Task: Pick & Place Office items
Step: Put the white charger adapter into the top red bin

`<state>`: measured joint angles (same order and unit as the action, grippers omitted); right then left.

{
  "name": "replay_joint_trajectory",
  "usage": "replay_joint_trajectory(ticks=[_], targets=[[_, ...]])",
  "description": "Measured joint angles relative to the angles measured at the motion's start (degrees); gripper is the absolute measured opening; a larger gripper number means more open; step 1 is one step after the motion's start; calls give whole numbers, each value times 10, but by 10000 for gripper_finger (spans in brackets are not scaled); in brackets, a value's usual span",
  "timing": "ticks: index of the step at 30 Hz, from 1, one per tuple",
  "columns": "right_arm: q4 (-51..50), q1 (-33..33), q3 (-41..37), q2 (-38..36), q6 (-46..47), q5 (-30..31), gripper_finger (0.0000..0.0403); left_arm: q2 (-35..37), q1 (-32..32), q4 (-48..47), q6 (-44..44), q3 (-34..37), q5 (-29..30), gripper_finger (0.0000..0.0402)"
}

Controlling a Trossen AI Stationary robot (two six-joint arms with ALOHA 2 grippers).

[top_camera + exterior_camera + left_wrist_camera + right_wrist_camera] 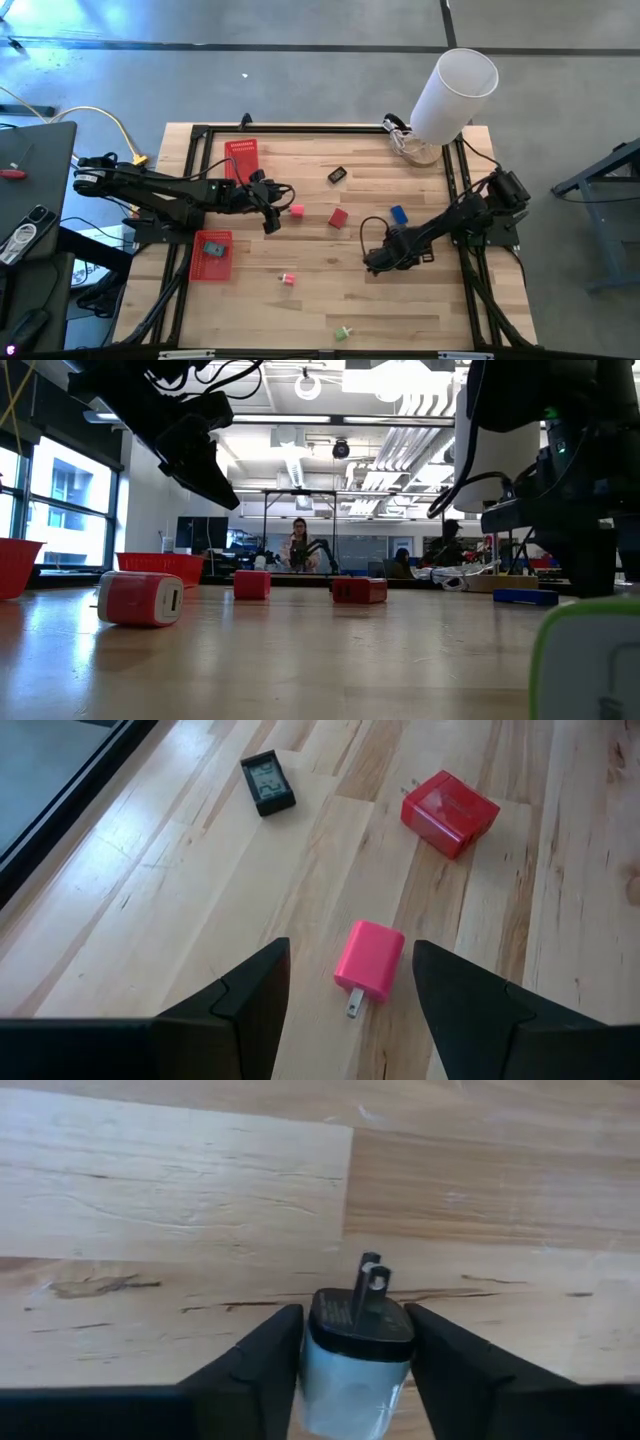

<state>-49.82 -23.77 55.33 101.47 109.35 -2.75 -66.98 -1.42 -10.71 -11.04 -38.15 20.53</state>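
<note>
Small office items lie scattered on the wooden table [420, 310]: a pink charger [370, 958], a red block [450, 812], a black piece [268, 782], a blue piece [399, 214], a small pink piece [288, 279] and a green one [342, 332]. A teal piece [213, 247] lies in the nearer red basket [205, 268]. My left gripper [350, 948] hovers open above the pink charger, one finger on each side of it. My right gripper [355, 1320] points down at the table's right middle, shut on a white charger with a black pronged end [358, 1350]. My right gripper pinches the white charger between its two fingers, by its two opposite sides [312, 1342] just behind the black pronged end. The fingers come from above, pointing down. The prongs [372, 1272] point up toward the wrist camera. Whether the charger rests on the table does not show.
A second red basket [241, 158] stands at the far left. A big white cylinder [455, 90] stands at the far right corner beside a tangle of cable [405, 140]. A black frame [330, 128] rims the table. Bare wood lies along the near edge.
</note>
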Motion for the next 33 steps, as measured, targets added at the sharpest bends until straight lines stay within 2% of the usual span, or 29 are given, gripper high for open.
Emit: replay_joint_trajectory(ticks=[3, 15, 18, 24, 33], targets=[[0, 0, 0, 0, -4, 1, 123, 0, 0, 0, -5, 0, 0, 202], [-3, -1, -1, -5, -35, 15, 124, 0, 0, 1, -6, 0, 0, 202], [-7, -2, -3, -18, -43, 42, 122, 0, 0, 7, -12, 0, -6, 202], [-8, 0, -4, -39, -58, 93, 122, 0, -1, 20, -11, 0, -77, 202], [10, -2, -3, -56, -100, 177, 122, 0, 0, 53, -10, 0, -108, 202]])
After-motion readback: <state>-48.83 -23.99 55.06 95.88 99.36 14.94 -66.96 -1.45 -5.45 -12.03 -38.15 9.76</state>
